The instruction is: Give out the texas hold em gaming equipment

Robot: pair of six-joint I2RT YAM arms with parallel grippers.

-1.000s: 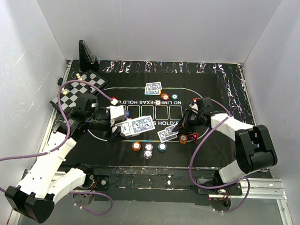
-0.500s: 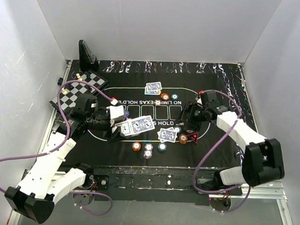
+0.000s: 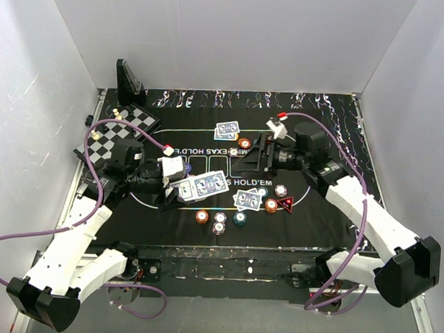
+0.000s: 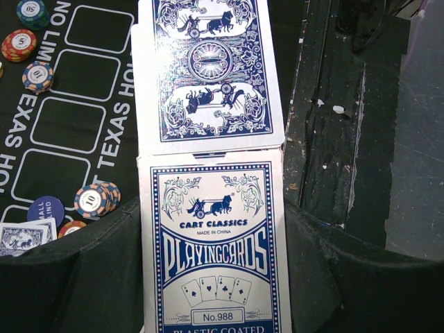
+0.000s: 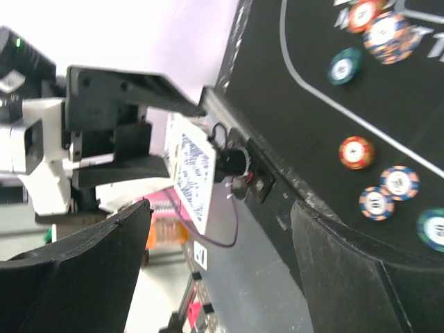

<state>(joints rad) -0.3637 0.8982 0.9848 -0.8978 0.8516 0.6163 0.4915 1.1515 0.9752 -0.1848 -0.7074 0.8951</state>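
Right gripper [image 3: 246, 159] gapes empty over the mat's [image 3: 308, 222] centre; left gripper [image 3: 183, 187] clamps the deck [image 3: 205, 184] above its near-left. Risk: a clumsy pinch drags several cards [image 4: 208, 69], or knocks the deck onto the chips [image 3: 219, 218].

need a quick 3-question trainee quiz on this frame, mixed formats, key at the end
1. True or false: the right gripper is shut on a poker chip.
2. What does the left gripper hold? A) a chess piece B) the playing-card box with a card sticking out of its top C) nothing
3. Fill in: the triangle marker is coloured ____.

Key: 1 false, its jaws stand open with nothing between them. 2 B. 3 red.
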